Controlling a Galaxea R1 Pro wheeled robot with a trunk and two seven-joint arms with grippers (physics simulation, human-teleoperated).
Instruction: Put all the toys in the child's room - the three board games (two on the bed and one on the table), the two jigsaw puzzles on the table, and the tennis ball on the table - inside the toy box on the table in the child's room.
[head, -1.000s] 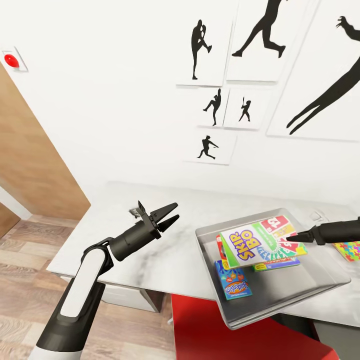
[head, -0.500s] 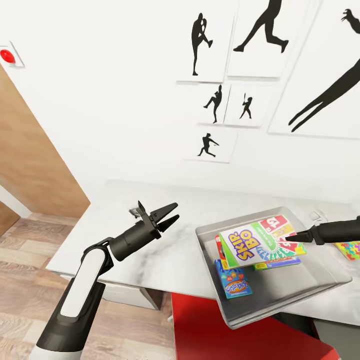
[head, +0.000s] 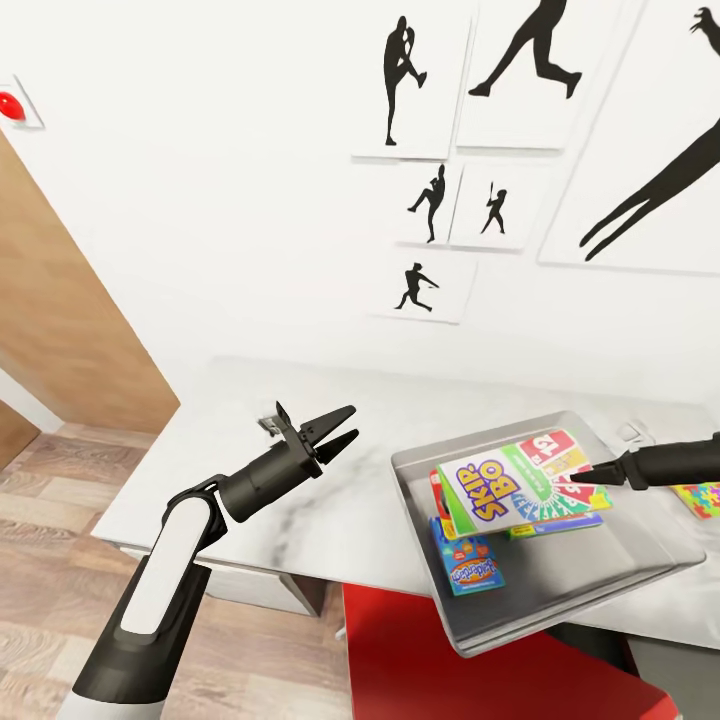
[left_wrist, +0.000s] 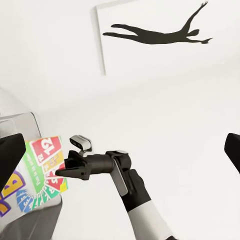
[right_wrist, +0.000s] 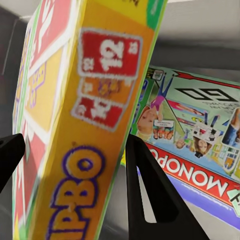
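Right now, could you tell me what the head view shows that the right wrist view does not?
Head view alone: the left gripper open over the marble table, the blue game low in the metal toy box, a jigsaw puzzle on the table past the box, the silhouette pictures on the wall.

Right wrist view alone: the Monopoly name on the box lying behind and beneath the tilted game.

Both share the Skip-Bo game, with the right gripper closed on its edge inside the toy box.
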